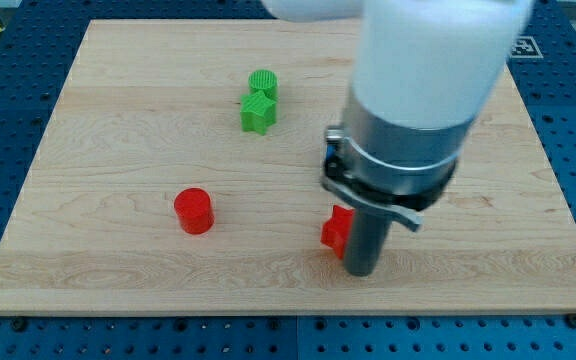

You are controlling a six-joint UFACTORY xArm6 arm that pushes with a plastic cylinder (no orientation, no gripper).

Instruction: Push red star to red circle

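The red circle (194,210) is a short red cylinder on the wooden board, left of centre and toward the view's bottom. The red star (336,231) lies to its right, partly hidden behind the arm's dark lower body. The arm's large white and grey body fills the view's upper right. My tip (360,272) shows as the bottom of the dark cylinder, touching or nearly touching the red star's right side. The star is well apart from the red circle.
A green circle (264,83) and a green star (257,112) sit together near the view's top centre, touching. The wooden board (88,150) lies on a blue perforated table; its bottom edge runs close below my tip.
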